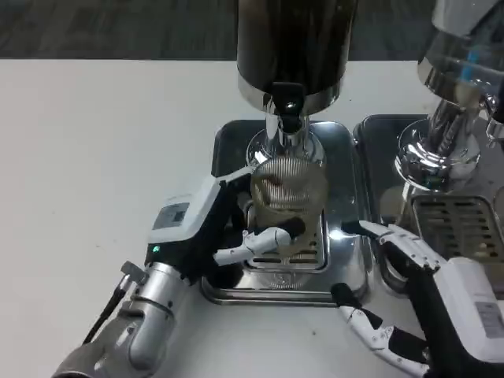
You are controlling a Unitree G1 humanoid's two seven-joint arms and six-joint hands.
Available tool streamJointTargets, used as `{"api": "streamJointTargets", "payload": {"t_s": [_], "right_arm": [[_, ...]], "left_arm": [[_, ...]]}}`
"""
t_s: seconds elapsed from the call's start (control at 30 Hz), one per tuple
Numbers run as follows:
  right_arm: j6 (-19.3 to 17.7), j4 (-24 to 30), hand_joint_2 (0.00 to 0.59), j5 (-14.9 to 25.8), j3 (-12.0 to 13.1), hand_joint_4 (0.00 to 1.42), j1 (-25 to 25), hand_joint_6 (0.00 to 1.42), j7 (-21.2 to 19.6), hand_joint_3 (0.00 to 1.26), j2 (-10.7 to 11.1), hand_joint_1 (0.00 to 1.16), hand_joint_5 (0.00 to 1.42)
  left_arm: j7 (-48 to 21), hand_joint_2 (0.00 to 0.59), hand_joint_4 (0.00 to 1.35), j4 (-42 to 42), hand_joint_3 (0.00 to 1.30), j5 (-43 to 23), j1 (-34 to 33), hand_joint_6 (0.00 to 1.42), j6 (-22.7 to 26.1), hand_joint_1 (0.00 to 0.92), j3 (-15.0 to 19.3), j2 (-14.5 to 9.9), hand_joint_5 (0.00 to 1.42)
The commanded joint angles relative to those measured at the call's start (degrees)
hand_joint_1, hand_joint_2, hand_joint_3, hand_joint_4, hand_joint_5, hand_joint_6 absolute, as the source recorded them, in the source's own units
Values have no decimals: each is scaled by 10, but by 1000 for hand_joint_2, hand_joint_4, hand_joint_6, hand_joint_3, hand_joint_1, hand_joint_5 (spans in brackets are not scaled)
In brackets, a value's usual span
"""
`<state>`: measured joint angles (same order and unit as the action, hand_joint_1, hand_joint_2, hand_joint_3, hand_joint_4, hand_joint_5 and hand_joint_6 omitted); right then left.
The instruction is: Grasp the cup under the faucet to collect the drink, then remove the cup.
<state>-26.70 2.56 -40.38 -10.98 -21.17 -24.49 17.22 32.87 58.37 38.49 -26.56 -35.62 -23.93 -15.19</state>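
Observation:
A ribbed clear cup stands on the drip grate of the steel tray, right below the black faucet of the dark drink dispenser. No liquid shows inside the cup. My left hand is opening to let go of the cup at its left side, with fingers across its lower front. At the lower right my right hand hangs with its fingers spread and nothing in them, beside the tray's right edge.
A second dispenser with a chrome base stands at the right over its own tray and grate. The white table stretches out to the left.

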Motion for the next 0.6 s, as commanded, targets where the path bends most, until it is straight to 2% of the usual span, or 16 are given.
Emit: {"api": "streamJointTargets", "payload": {"t_s": [0.03, 0.17, 0.3, 0.6], "right_arm": [[-6, -10, 354, 9, 1, 271, 6, 342, -1, 302, -3, 488, 221], [-8, -16, 354, 10, 0, 271, 9, 342, -2, 303, -4, 489, 221], [-10, -20, 354, 9, -1, 271, 13, 342, -4, 303, -7, 490, 226], [-19, -38, 355, 12, -3, 271, 24, 342, -3, 304, -7, 492, 231]], "left_arm": [[-15, 93, 491, -9, 419, -3, 19, 908, 1, 68, -3, -13, 765], [-20, 92, 468, -25, 419, -7, 31, 867, -5, 68, 0, -22, 730], [-23, 83, 404, -51, 382, -11, 48, 763, -21, 51, 1, -35, 672], [-29, 82, 362, -94, 361, -16, 74, 549, -15, 35, 12, -50, 578]]}}
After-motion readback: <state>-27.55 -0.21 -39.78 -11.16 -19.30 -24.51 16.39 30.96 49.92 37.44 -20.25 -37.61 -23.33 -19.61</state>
